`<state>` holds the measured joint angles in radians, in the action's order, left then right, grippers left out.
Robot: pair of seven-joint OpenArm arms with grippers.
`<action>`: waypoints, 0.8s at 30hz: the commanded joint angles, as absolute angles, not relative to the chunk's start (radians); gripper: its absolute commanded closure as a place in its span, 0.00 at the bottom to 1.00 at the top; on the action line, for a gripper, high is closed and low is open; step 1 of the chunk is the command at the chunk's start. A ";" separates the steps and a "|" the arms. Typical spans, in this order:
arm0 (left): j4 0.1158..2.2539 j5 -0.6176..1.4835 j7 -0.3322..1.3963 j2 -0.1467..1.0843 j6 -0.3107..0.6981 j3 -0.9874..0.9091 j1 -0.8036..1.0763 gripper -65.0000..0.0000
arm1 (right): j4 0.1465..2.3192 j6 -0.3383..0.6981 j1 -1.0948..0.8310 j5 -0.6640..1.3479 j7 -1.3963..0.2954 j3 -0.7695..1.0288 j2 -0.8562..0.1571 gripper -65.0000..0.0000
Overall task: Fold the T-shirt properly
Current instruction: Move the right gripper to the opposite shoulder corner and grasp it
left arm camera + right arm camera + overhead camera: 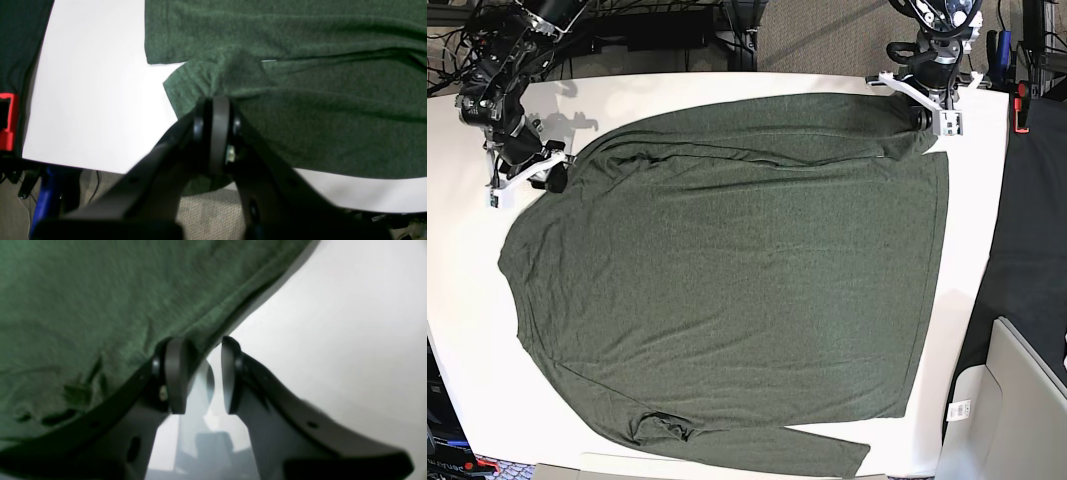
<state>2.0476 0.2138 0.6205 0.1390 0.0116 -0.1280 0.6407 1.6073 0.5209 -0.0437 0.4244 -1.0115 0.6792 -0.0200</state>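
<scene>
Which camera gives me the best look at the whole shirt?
The base view: the shirt lies spread on the table, all edges visible. The left wrist view shows part of the shirt at the shut left pincer; the right wrist view shows one edge by the right pincer.

The base view looks straight down from high above the T-shirt point(727, 270), taking in the whole worktop point(727, 85). Each wrist view sits close behind its hand, facing the T-shirt's edge, which the base view also covers.

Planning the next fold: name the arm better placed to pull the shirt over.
Left. The left gripper is shut on the T-shirt fabric, while the right gripper stands open at the shirt's edge.
</scene>
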 commanded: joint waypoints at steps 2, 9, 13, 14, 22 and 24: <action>2.064 0.213 0.598 0.143 0.010 -0.130 0.648 1.00 | 1.572 0.507 -0.042 0.369 -1.067 0.711 -0.005 0.74; 2.061 0.213 0.598 0.143 0.010 -0.130 0.647 1.00 | 1.567 0.513 -0.045 0.371 -1.082 0.720 -0.004 0.62; 2.061 0.213 0.599 0.143 0.010 -0.130 0.644 1.00 | 1.546 0.513 -0.024 0.372 -1.086 0.720 -0.001 0.62; 2.061 0.213 0.599 0.143 0.010 -0.130 0.644 1.00 | 1.532 0.513 -0.018 0.372 -1.087 0.720 -0.001 0.62; 2.061 0.213 0.599 0.143 0.010 -0.128 0.644 1.00 | 1.474 0.512 -0.012 0.415 -1.087 0.722 0.019 0.62; 2.060 0.213 0.599 0.143 0.010 -0.128 0.644 1.00 | 1.442 0.513 0.001 0.420 -1.087 0.722 0.019 0.64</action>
<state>2.0464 0.2138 0.6209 0.1390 0.0116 -0.1268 0.6395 1.4689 0.5510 0.0170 0.5331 -0.9581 0.7265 0.0067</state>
